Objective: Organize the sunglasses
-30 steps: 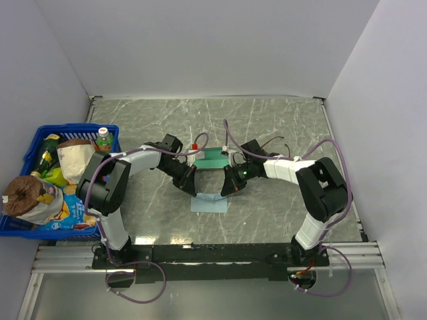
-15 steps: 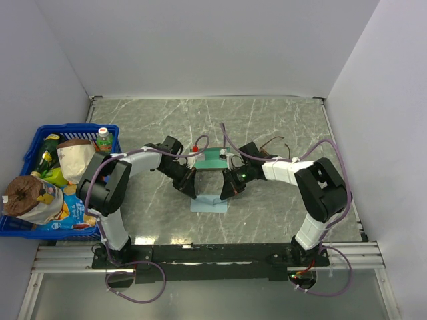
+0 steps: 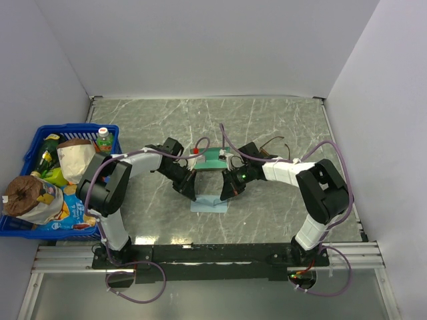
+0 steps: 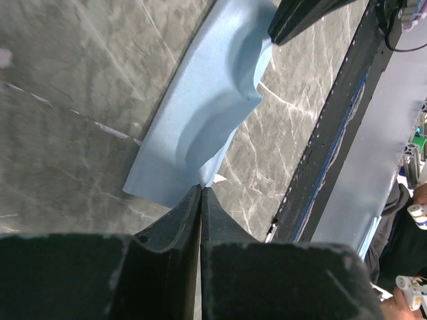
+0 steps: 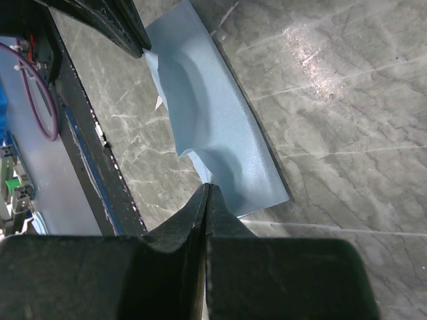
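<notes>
Left claw (image 4: 201, 190): pinched shut on the far-left corner of the cloth (image 4: 207, 113), tips meeting just where the fabric rises to them. Right claw (image 5: 208, 190): likewise closed to a hairline, nipping the far-right corner. No telling how much fabric sits between either pair of tips, with only a thin edge showing there.

Between the two claws, cloth buckled into a soft trough. Rest of it lying on the table (image 3: 280, 120), toward the near edge. From above, both held corners hidden under the wrists, leaving just a pale blue strip on show.

Just behind the claws, case (image 3: 213, 160) lying open, teal lining up. Outline broken by arms and cables, so its full shape hard to judge.

Sunglasses (image 3: 275, 143) on the table beyond the right forearm, to the right of the case, apart from it and outside it. Visible only as thin brown lines. Lenses too small to make out, near part masked by the arm.

Far left, blue basket (image 3: 73, 127) piled with groceries, labels too small to read.
</notes>
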You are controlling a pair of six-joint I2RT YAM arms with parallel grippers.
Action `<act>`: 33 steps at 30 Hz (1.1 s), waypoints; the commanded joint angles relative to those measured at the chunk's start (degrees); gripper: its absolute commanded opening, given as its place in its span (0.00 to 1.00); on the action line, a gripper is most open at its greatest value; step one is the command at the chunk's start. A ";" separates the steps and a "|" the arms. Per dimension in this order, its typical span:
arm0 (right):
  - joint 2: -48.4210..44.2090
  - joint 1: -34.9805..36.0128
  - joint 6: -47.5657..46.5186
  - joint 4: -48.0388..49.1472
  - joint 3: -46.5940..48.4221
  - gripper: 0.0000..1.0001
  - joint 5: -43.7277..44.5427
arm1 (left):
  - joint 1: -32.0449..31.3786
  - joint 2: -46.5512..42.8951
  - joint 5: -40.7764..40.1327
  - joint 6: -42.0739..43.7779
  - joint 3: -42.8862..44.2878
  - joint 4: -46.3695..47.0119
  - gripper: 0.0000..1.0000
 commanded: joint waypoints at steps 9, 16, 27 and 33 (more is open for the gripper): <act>-2.05 1.35 -2.56 -0.77 -0.65 0.00 -1.01 | -0.76 -1.95 2.29 1.66 -0.53 0.20 0.08; -1.87 1.71 -3.09 -1.38 -0.30 0.00 -0.57 | -0.85 -1.68 2.64 2.01 -0.62 -0.24 0.08; -2.22 1.62 -3.09 -1.47 -0.29 0.00 -0.13 | -1.12 -1.16 2.73 2.28 -0.80 -0.50 0.09; -2.22 1.53 -3.09 -1.47 -0.21 0.00 -0.13 | -1.20 -0.98 2.64 2.45 -0.88 -0.59 0.08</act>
